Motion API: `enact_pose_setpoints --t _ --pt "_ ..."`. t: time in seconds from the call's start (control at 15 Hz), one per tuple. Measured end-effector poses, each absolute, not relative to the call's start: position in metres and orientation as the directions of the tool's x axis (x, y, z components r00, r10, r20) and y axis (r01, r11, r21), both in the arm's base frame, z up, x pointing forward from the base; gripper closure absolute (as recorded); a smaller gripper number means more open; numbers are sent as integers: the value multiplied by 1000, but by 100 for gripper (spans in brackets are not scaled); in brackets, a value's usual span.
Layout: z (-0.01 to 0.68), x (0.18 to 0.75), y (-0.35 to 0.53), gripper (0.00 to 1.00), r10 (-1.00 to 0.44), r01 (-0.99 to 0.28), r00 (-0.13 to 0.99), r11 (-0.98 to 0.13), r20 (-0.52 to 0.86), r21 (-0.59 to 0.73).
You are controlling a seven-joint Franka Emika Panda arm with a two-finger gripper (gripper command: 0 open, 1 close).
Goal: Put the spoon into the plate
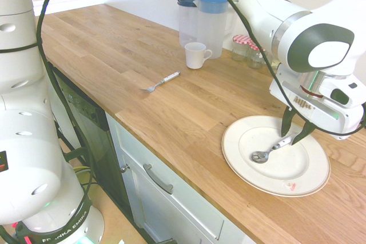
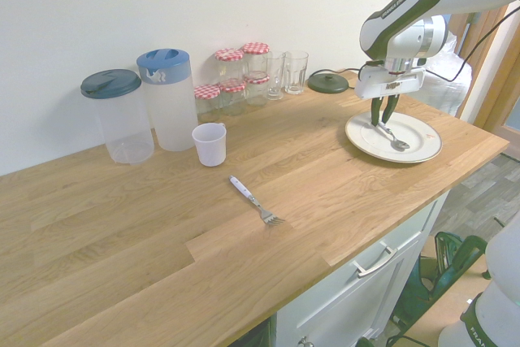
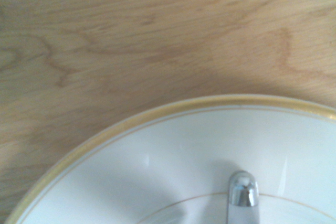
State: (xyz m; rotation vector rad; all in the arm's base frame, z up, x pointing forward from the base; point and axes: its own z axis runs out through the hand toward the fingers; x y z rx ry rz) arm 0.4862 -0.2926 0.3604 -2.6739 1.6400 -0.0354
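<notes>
Spoon lying in the plate, gripper standing over its handle.

The spoon (image 1: pixel 267 151) rests inside the white plate (image 1: pixel 240 161), with its bowl on the plate's flat middle and its handle reaching up between the dark fingers of the gripper (image 1: pixel 295 136). The gripper points straight down over the far part of the plate, and its fingers stand a little apart on both sides of the handle end; I cannot tell if they touch it or grip it. In the wrist view the shiny handle tip (image 3: pixel 243 192) shows above the plate's white surface, close to the yellow rim line (image 3: pixel 100 142). The plate sits on the wooden counter (image 1: pixel 143 55), near its front edge. Well apart on the counter lie a fork (image 1: pixel 162 82) and a white cup (image 1: pixel 196 55), with two plastic jugs (image 1: pixel 201 18) just behind the cup.
</notes>
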Motion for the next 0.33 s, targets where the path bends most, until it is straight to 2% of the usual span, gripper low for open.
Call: enact_pose_setpoints --t 0.2,0.33 --pt "413 491 -255 0 -848 -847 527 -530 59 -48" --pt "440 488 -183 0 -787 -785 613 -617 70 -57"
